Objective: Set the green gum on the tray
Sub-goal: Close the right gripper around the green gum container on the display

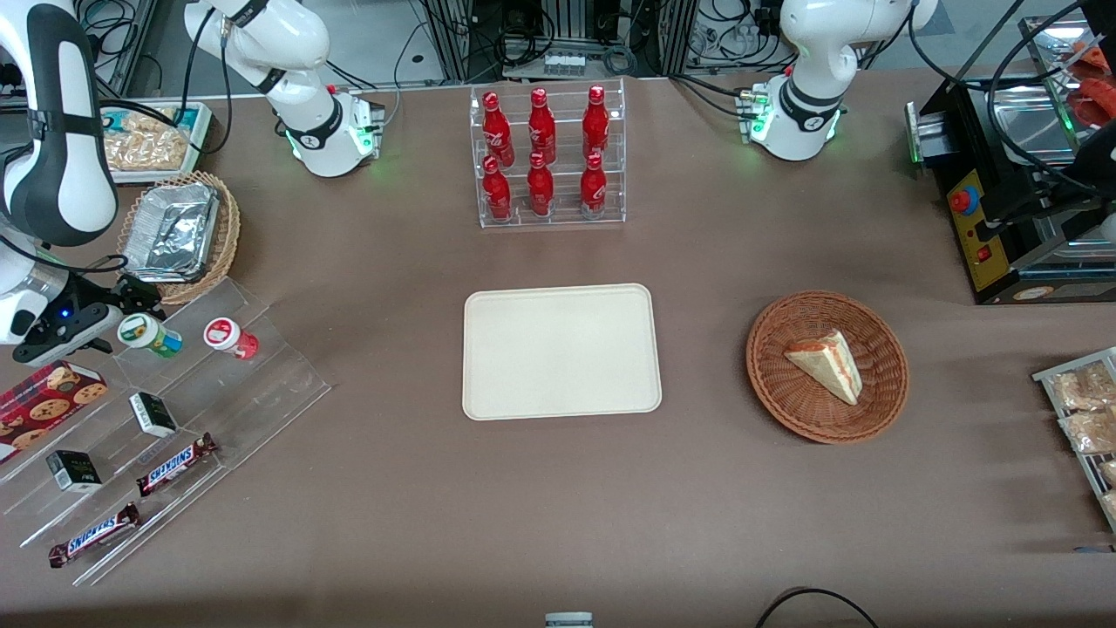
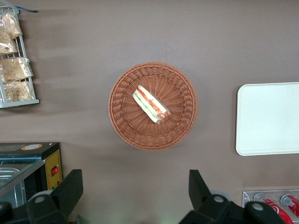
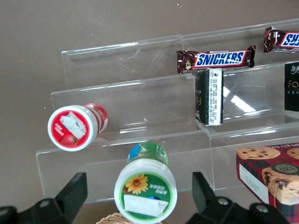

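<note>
At the working arm's end of the desk (image 1: 392,488), the hand (image 3: 139,198) hovers over the stepped clear display rack (image 1: 187,410) with its two fingers (image 3: 70,191) spread wide, one on each side of the green gum (image 3: 145,190), and nothing is gripped yet. The green gum lies tipped on the rack's uppermost step, its white lid facing the wrist camera, with the red gum (image 3: 74,127) just beside it on the next step down. The tray (image 1: 561,351) sits bare in the middle of the desk, well apart from the rack. The main risk appears to be the container's round body: if the fingers close off-centre or on the lid's edge, it could roll along the smooth step or squirt out of the grip. A sideways drift could also nudge the red gum. The wicker basket (image 1: 187,231) holding a foil container sits close to the hand, so a careless lift might clip it.
</note>
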Controlling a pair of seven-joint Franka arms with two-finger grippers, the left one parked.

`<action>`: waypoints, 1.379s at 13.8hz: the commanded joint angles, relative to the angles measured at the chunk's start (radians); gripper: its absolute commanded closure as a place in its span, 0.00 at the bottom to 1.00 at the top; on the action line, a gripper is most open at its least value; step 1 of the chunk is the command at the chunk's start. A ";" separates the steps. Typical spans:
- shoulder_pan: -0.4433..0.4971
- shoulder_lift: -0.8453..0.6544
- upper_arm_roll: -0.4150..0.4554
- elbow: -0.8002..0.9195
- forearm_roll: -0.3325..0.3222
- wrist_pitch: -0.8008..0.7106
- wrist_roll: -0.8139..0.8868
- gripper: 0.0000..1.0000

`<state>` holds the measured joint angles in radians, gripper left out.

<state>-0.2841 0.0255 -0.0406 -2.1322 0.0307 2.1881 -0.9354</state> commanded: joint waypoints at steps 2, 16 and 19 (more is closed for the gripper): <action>-0.009 -0.019 -0.001 -0.037 0.020 0.032 -0.028 0.00; -0.018 -0.003 -0.004 -0.058 0.020 0.082 -0.048 0.00; -0.020 0.001 -0.004 -0.057 0.020 0.090 -0.049 0.51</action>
<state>-0.2898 0.0280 -0.0484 -2.1771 0.0307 2.2499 -0.9604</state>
